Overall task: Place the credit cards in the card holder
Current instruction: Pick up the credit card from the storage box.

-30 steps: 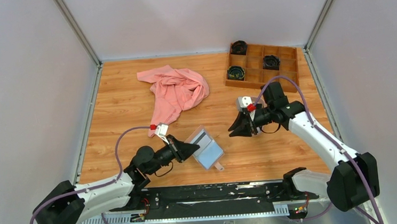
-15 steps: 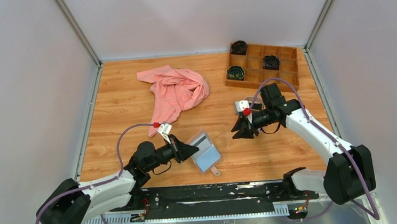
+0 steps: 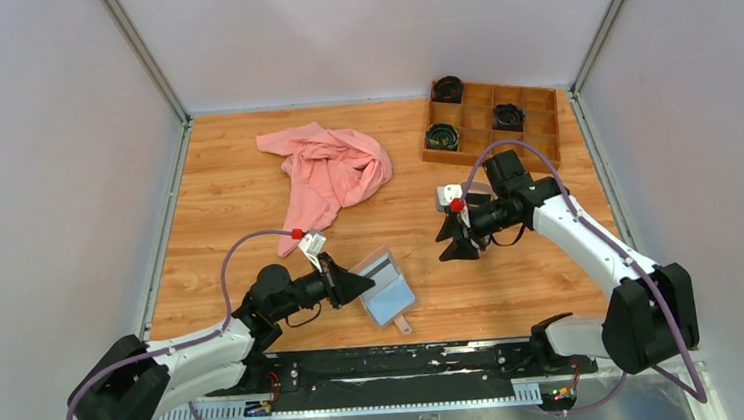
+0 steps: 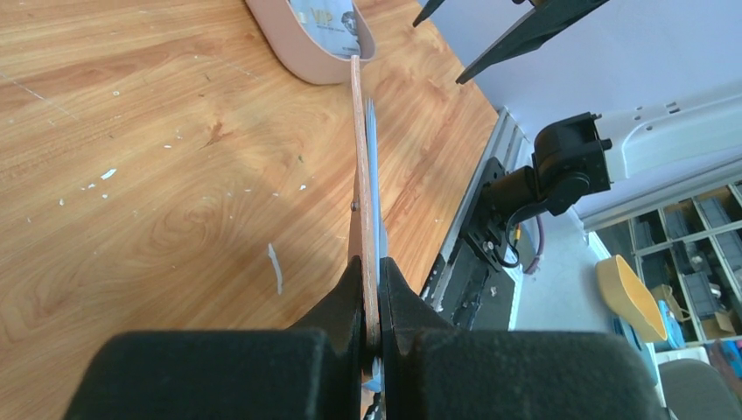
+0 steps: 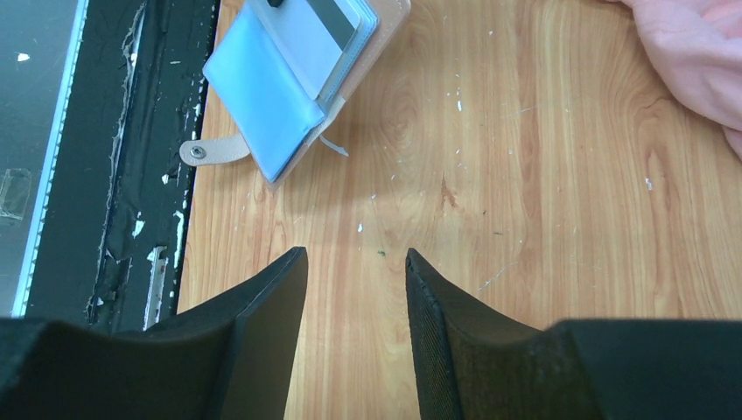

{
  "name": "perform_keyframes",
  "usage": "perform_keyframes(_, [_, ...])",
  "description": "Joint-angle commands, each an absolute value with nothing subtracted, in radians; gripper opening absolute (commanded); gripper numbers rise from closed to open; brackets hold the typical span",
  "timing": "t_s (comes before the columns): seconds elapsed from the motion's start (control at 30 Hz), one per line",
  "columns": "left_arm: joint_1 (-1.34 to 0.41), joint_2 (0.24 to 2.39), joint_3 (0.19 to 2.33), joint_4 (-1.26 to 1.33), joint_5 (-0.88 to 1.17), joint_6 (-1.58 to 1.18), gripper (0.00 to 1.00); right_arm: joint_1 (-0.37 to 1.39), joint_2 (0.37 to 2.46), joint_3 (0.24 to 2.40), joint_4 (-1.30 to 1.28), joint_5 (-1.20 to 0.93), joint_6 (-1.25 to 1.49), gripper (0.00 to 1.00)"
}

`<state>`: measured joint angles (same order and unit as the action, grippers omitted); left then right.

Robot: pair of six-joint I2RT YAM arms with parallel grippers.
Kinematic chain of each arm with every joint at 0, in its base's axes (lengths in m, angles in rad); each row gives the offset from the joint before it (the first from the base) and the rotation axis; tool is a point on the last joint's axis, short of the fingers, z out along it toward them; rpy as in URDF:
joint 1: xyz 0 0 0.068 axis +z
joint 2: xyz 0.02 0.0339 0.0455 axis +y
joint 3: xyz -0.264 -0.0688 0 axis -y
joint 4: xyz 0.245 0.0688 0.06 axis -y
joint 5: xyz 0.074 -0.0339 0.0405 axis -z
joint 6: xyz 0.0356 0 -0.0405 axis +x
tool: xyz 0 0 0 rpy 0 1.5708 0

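Starting on the left: my left pincer point(image 4: 371, 293) is clamped tight on the tan cover of the holder point(image 5: 262, 105), gripping it at its left edge. The holder is held open above the desk point(image 3: 238, 211) near the front edge, between the two arms, blue pockets up. Its long axis runs far to near, leaning a little right, and the snap tab point(image 5: 208, 151) points at the near edge. Can't tell if it's fully level or tipped up a bit. One pale card point(image 5: 325, 31) with a grey stripe already sits in the far pocket.

The holder looks soft and floppy to me, so pinning it by the cover seems the right spot. The pocket mouths are probably flimsy and will want a clean, straight feed.

The right pincer point(image 5: 354, 258) hovers over bare wood to the right of the holder, apart from it, jaws about half open with nothing in them.

Further right, the left wrist cam shows a tray point(image 4: 293, 52) with another card lying in it. From above, the right arm hides the tray. I'd guess the cards are light, stiff and slick, and awkward lying flat. Best bet is pinching a short edge where it rides up the tray wall.
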<state>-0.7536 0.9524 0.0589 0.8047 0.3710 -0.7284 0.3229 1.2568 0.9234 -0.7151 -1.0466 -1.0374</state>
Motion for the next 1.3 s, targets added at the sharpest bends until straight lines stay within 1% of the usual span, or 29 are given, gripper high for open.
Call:
perform_keyframes(0.0, [-0.744, 0.923, 0.07, 0.822, 0.372, -0.705, 0.0, 0.301, 1.258, 0.981, -0.758, -1.045, -1.001, 0.49])
perform_keyframes(0.2, [-0.744, 0.883, 0.038, 0.82, 0.329, -0.707, 0.0, 0.284, 1.289, 1.025, -0.756, -0.989, -0.959, 0.5])
perform_keyframes(0.3, [-0.744, 0.87, 0.032, 0.807, 0.316, -0.706, 0.0, 0.256, 1.345, 1.108, -0.77, -0.986, -0.883, 0.51])
perform_keyframes(0.4, [-0.744, 0.872, 0.022, 0.805, 0.307, -0.714, 0.0, 0.235, 1.409, 1.218, -0.878, -0.951, -0.958, 0.52])
perform_keyframes(0.53, [-0.744, 0.871, 0.009, 0.806, 0.296, -0.727, 0.0, 0.208, 1.465, 1.309, -0.925, -0.919, -0.995, 0.52])
perform_keyframes(0.63, [-0.744, 0.855, 0.009, 0.805, 0.287, -0.741, 0.0, 0.184, 1.497, 1.306, -0.924, -0.995, -0.983, 0.52])
perform_keyframes(0.7, [-0.744, 0.835, -0.022, 0.805, 0.29, -0.749, 0.0, 0.177, 1.514, 1.283, -0.926, -1.008, -0.98, 0.51])
perform_keyframes(0.87, [-0.744, 0.797, -0.044, 0.805, 0.265, -0.76, 0.0, 0.149, 1.52, 1.273, -0.925, -0.99, -0.989, 0.51])
perform_keyframes(1.27, [-0.744, 0.795, -0.053, 0.806, 0.253, -0.785, 0.0, 0.135, 1.56, 1.255, -0.924, -0.92, -0.999, 0.5])
